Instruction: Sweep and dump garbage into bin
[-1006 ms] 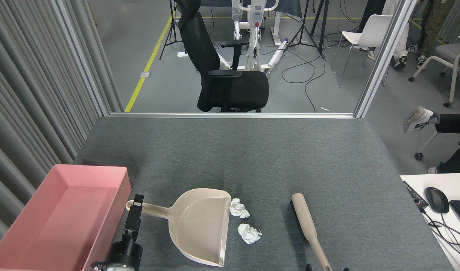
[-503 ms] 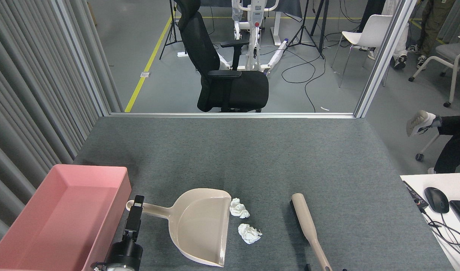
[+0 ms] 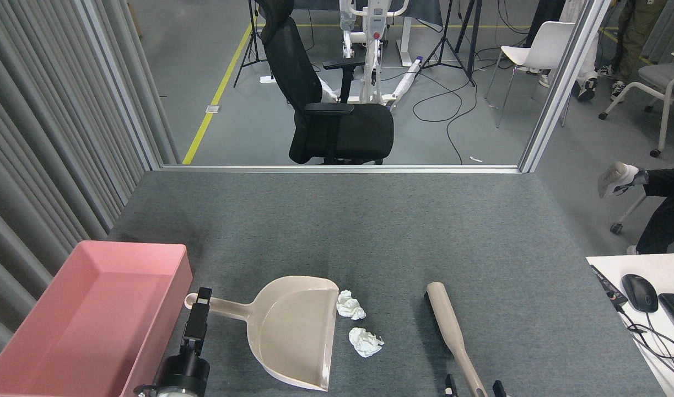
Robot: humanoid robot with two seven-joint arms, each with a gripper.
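Two crumpled white tissue wads [image 3: 358, 328] on grey felt-like surface [image 3: 370, 231], one just at dustpan's open lip, other slightly nearer and to the right, apart from each other. Beige smooth plastic dustpan [image 3: 292, 333] flat, mouth facing right, handle pointing left toward pink bin [image 3: 89, 325]. Bin a shallow rectangular tub with plain smooth walls, at the surface's near-left corner, close beside grey ribbed wall panels. Left end effector [image 3: 203, 300] dark, slim, reaching up to the dustpan handle's ringed end; whether open or closed cannot be told. Beige brush [image 3: 452, 336] with rounded head and tapering handle lying right of the wads, handle running toward the near edge. Right end effector [image 3: 473, 387] barely in view at bottom edge, two dark finger tips either side of the brush handle, seemingly parted, not clearly gripping. Plenty of bare surface beyond dustpan and brush, up to the far metal rail. Black office chair [image 3: 331, 110] past that edge.
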